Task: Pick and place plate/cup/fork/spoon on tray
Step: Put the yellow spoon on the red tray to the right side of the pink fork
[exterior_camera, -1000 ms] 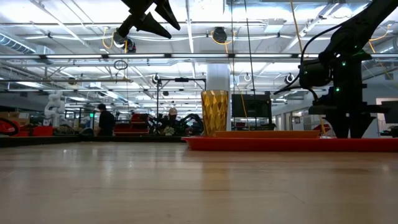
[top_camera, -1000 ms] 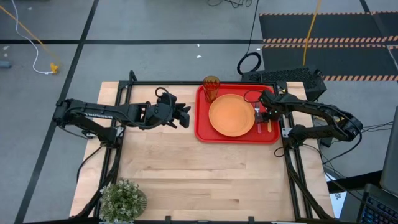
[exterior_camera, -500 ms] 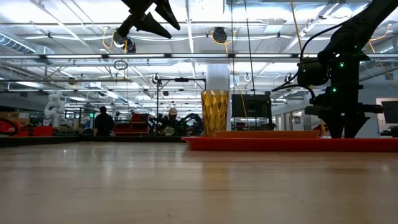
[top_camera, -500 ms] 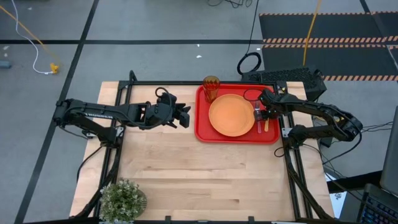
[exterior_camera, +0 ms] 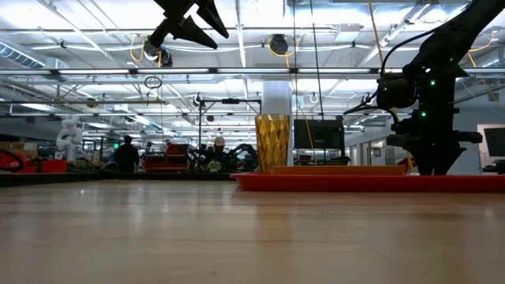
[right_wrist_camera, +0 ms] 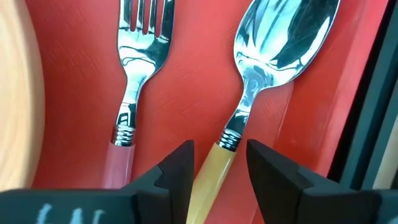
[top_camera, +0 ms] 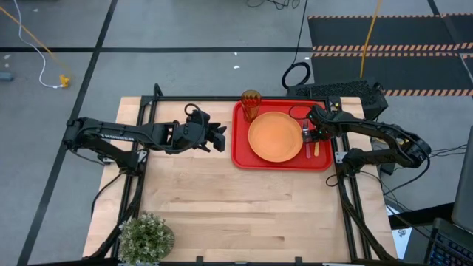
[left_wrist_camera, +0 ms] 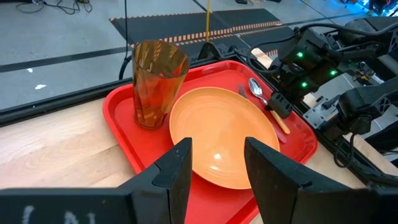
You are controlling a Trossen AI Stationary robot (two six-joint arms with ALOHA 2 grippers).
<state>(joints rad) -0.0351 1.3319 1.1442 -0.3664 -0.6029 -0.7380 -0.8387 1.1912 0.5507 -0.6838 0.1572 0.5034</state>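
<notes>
The red tray (top_camera: 240,158) lies at the table's far right. On it are the orange plate (top_camera: 275,137), the amber cup (top_camera: 250,105) upright at its far left corner, and the fork (right_wrist_camera: 140,68) and spoon (right_wrist_camera: 280,43) side by side along its right rim. My right gripper (right_wrist_camera: 221,165) is open just above the tray (top_camera: 313,136). Its fingers stand on either side of the spoon's yellow handle (right_wrist_camera: 211,180). My left gripper (left_wrist_camera: 217,162) is open and empty, raised left of the tray (top_camera: 222,138).
A potted plant (top_camera: 146,236) stands at the near left corner. The wooden tabletop (top_camera: 244,207) stretches in front of the tray. A dark device (top_camera: 340,90) and cables sit just beyond the table's far right edge.
My right gripper has shifted slightly toward the table's left over the spoon's handle. The spoon's handle has shifted slightly left; the fork, plate and cup have stayed where they were.
</notes>
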